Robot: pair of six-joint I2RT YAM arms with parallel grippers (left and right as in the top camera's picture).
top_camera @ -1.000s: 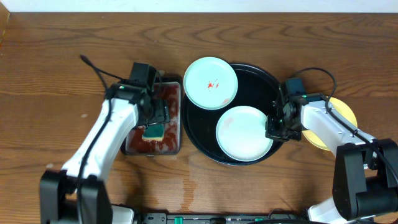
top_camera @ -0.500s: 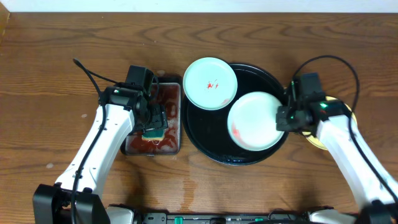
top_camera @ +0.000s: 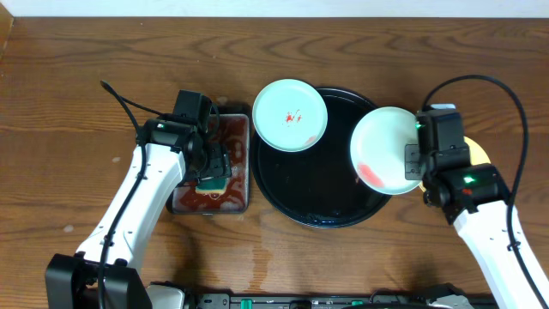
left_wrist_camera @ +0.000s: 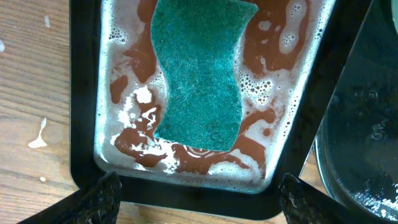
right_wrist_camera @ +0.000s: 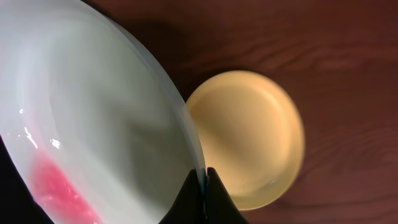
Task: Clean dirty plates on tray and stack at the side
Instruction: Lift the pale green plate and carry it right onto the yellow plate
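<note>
My right gripper (top_camera: 413, 160) is shut on the rim of a mint-blue plate (top_camera: 383, 149) with a red smear, held tilted above the right side of the black round tray (top_camera: 309, 184). In the right wrist view the fingers (right_wrist_camera: 203, 180) pinch that plate's edge (right_wrist_camera: 93, 118). A pale yellow plate (right_wrist_camera: 249, 137) lies on the table beside the tray, mostly hidden under my right arm in the overhead view. A second mint-blue plate (top_camera: 290, 114) with red marks rests on the tray's far-left rim. My left gripper (left_wrist_camera: 199, 196) is open above a green sponge (left_wrist_camera: 202, 74).
A small rectangular black tray (top_camera: 183, 200) holds red soapy water (left_wrist_camera: 261, 149) and the sponge (top_camera: 213, 182), left of the round tray. Water drops lie on the wood near the front edge (top_camera: 266, 257).
My right gripper has lifted the mint-blue plate off the tray, tilted it and carried it to the right. The left arm has stayed over the sponge tray.
</note>
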